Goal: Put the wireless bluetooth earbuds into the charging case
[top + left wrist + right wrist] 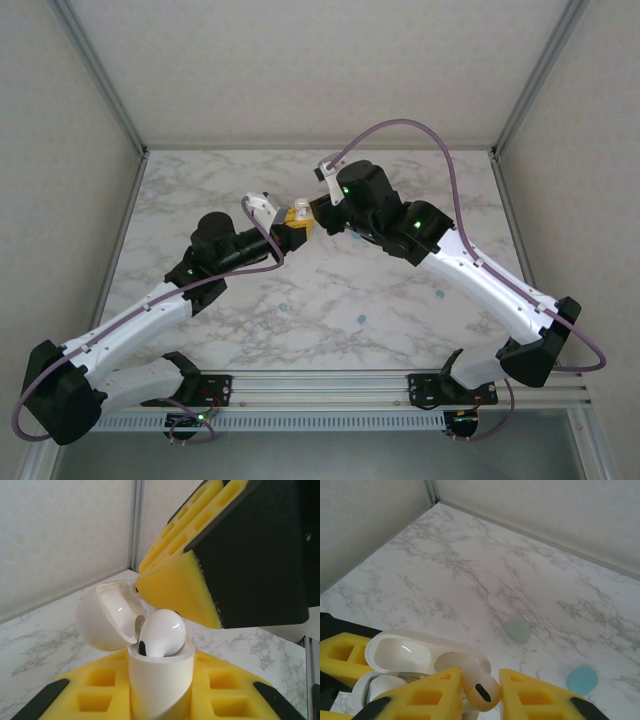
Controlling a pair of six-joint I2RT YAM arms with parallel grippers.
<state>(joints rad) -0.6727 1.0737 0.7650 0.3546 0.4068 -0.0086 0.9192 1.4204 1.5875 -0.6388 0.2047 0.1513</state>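
White earbud [479,690] in right claw [480,671] (left wrist: atop open case [160,680])

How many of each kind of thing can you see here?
Black-and-white robot arms: 2
Open white plastic charging case: 1
White plastic earbuds: 2
Small teal or pale green plastic pieces loose on the marble table: 4
Total: 9
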